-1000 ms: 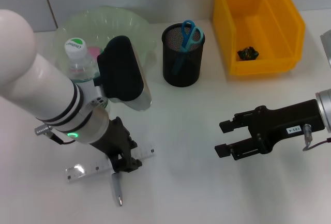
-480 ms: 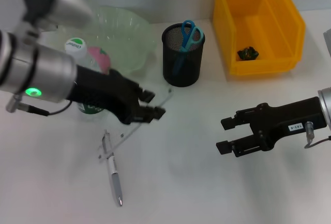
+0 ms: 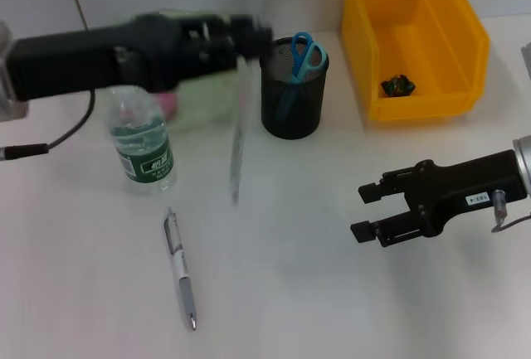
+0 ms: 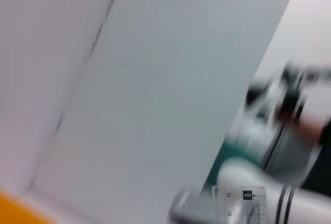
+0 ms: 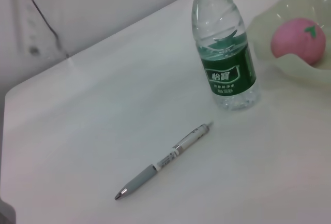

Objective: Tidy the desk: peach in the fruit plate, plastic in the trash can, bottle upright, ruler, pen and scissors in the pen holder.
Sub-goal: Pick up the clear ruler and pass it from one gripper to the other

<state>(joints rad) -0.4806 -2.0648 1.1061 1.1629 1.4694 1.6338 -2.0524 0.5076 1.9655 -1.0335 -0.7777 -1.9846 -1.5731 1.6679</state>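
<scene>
My left gripper [image 3: 249,34] has its jaws closed on the ruler [image 3: 238,139], dangling it near the desk's [image 3: 332,293] back edge beside the pen holder [image 3: 291,89]. It could swing, clip the mesh rim and drop. My right gripper [image 3: 369,211] waits, jaws spread, empty.

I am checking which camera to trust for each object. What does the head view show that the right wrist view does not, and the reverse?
Only the head view shows the pen holder with the scissors, the trash can, both grippers, left and right, and the hanging ruler. Only the right wrist view shows the peach clearly in the fruit plate. Both show the upright bottle and the pen on the desk.
</scene>
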